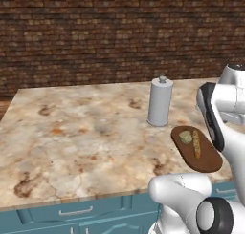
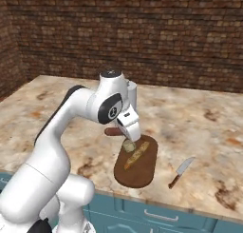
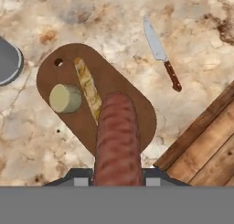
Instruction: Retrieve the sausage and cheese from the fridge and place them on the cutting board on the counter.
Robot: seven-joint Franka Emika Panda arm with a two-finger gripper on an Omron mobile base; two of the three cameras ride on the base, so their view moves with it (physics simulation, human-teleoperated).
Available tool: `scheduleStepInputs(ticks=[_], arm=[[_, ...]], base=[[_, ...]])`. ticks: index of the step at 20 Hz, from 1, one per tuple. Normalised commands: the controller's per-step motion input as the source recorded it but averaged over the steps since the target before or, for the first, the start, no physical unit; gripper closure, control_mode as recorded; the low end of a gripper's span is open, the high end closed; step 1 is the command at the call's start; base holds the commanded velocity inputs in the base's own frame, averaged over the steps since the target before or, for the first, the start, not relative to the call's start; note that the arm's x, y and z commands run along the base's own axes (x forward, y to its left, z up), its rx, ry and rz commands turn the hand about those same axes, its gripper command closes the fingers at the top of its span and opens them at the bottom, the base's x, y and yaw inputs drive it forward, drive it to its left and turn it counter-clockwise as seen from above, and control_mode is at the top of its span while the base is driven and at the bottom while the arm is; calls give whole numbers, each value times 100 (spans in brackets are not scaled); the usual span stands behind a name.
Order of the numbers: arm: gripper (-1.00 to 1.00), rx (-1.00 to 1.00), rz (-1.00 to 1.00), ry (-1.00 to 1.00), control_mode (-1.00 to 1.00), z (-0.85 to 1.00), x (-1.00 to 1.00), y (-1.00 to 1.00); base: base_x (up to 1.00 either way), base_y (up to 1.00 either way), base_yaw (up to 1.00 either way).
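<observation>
Sausage point(image 3: 117, 138): notably dark red-brown, mottled rod, above the cutting board point(image 3: 132, 102).
Fingers point(image 3: 117, 179): clamped on the sausage's near end.
Cheese point(image 3: 65, 98): pale round chunk, resting on the board.

Arm bent forward, wrist angled down.
Fingers point(image 3: 118, 179) clamped on the sausage point(image 3: 117, 141), hand hanging above the counter point(image 2: 199, 122).
</observation>
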Motion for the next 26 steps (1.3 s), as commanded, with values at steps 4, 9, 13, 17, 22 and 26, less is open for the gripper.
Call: scheduleStepInputs(ticks=[4, 9, 13, 17, 22, 26], arm=[[100, 0, -6, 5, -100, -40, 38, -39], [100, 0, -5, 6, -100, -58, 26, -19], [100, 0, -4, 5, -100, -65, 31, -14], [100, 0, -3, 6, -100, -52, 22, -13], [100, 0, 0, 4, -100, -44, 3, -17], [100, 0, 0, 1, -100, -42, 0, -4]], base=[[0, 0, 0], [0, 0, 0], [0, 0, 0], [0, 0, 0], [0, 0, 0], [0, 0, 0]])
